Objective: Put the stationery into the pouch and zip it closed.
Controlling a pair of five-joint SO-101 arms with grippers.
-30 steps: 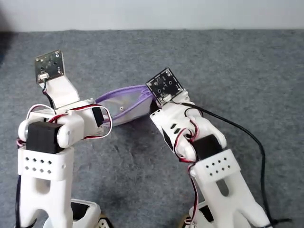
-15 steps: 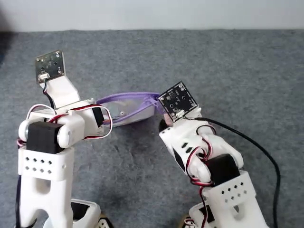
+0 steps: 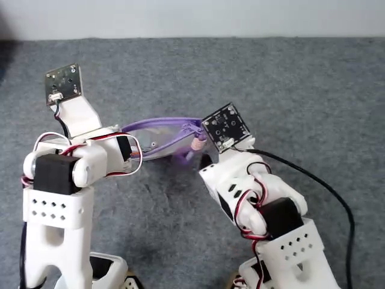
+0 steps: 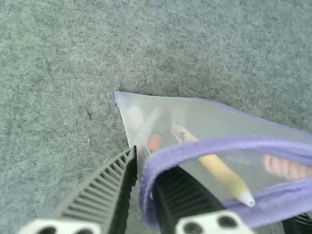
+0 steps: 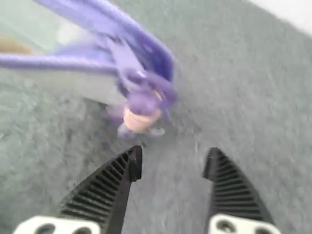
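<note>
The clear, purple-trimmed pouch hangs above the middle of the grey counter, and a yellow pen and other stationery show through its wall. The left pincer is clamped on the pouch's purple rim at one end. The right pincer hangs with its jaws apart just short of the zip pull at the other end, touching nothing.

Stationery inside pouch held above table
</note>
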